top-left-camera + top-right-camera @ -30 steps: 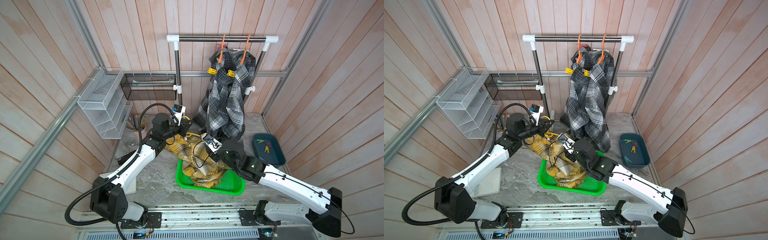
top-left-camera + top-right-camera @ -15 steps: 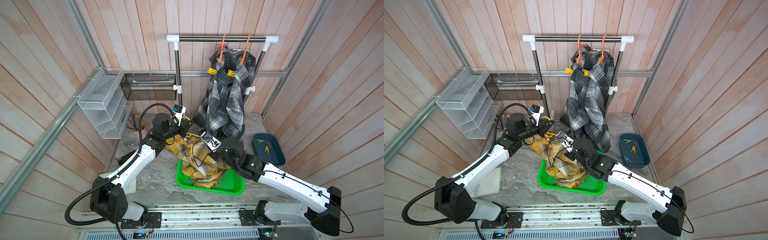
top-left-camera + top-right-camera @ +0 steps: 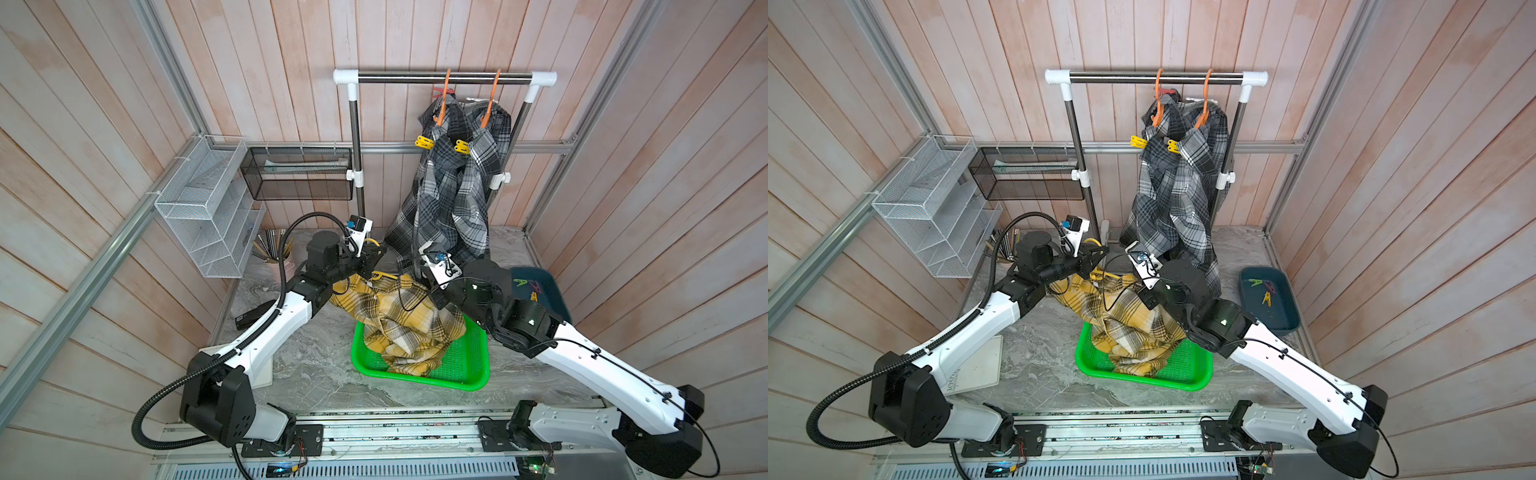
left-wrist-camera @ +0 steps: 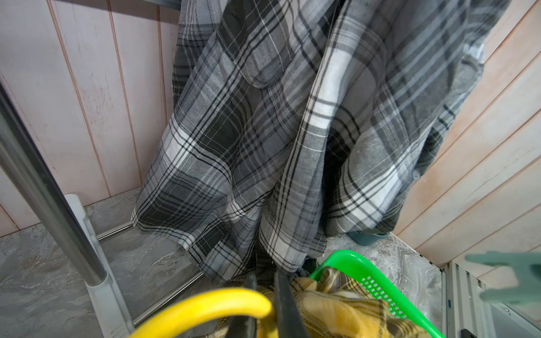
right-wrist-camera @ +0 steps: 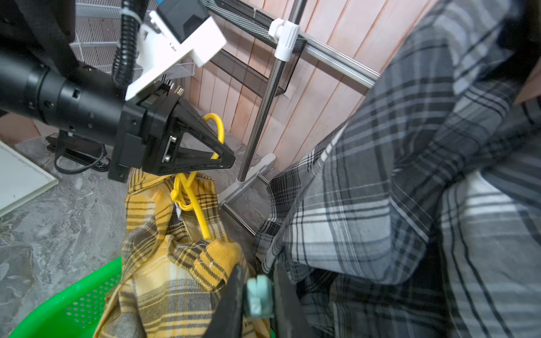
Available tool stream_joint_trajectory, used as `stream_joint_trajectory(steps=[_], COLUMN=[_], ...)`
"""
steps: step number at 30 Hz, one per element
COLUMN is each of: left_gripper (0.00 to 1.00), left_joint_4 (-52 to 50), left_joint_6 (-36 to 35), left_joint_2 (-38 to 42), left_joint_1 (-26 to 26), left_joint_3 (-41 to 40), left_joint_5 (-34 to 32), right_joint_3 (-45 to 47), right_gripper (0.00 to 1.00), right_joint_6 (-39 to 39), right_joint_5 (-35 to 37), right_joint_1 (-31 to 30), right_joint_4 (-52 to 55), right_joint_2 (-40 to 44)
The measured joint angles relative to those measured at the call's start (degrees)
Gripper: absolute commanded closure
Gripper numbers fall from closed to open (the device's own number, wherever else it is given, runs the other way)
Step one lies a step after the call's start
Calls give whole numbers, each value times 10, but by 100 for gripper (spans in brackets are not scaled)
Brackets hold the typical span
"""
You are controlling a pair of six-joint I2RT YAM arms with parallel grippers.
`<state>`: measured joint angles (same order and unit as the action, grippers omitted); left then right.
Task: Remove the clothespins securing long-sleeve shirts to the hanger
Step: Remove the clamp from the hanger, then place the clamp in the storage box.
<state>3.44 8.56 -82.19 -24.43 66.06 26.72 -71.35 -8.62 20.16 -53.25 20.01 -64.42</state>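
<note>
Now pinched: teal clothespin (image 5: 257,301) off the yellow shirt (image 3: 399,316)

Right pincer (image 5: 257,273) grips the teal clothespin end-on. Its long axis runs along the fingers, pointing toward the shirt's shoulder. The yellow shirt slumps mid-tabletop into the green basket (image 3: 469,365). Left pincer (image 5: 227,162), pressed together on the yellow hanger (image 5: 190,202), braces it. Likely next: a carry to the dark teal bin. Printing on the white pad (image 3: 976,365) is unreadable.
</note>
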Motion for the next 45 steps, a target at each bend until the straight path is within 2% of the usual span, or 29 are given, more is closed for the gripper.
stream_joint_trajectory(steps=[6,12,15,19,27,29,35,36,38,41,45], left_gripper=[100,100,100,100,100,100,100,100,100,100,100], left_joint_4=[5,16,20,22,30,30,30,30,30,30,30], left_joint_6=[-1,-6,-7,-7,-7,-9,-11,-11,-11,-15,-15], left_joint_2=[1,5,5,7,17,19,27,27,27,29,33], left_joint_1=[0,0,0,0,2,2,2,2,3,3,3], left_joint_3=[-7,-17,-22,-26,-32,-32,-33,-33,-34,-38,-44], left_joint_5=[0,0,0,0,0,0,0,0,0,0,0], right_joint_3=[63,140,158,185,248,262,273,274,275,274,250], right_gripper=[100,100,100,100,100,100,99,92,72,58,50], right_joint_6=[133,267,316,348,341,339,340,341,342,339,333], right_joint_5=[-12,-31,-37,-55,-132,-136,-151,-155,-166,-173,-175], right_joint_1=[26,104,177,310,609,652,715,719,722,721,721], right_joint_4=[76,166,198,213,114,66,-56,-70,-99,-125,-122], right_joint_2=[66,124,142,148,123,94,-31,-48,-86,-121,-135])
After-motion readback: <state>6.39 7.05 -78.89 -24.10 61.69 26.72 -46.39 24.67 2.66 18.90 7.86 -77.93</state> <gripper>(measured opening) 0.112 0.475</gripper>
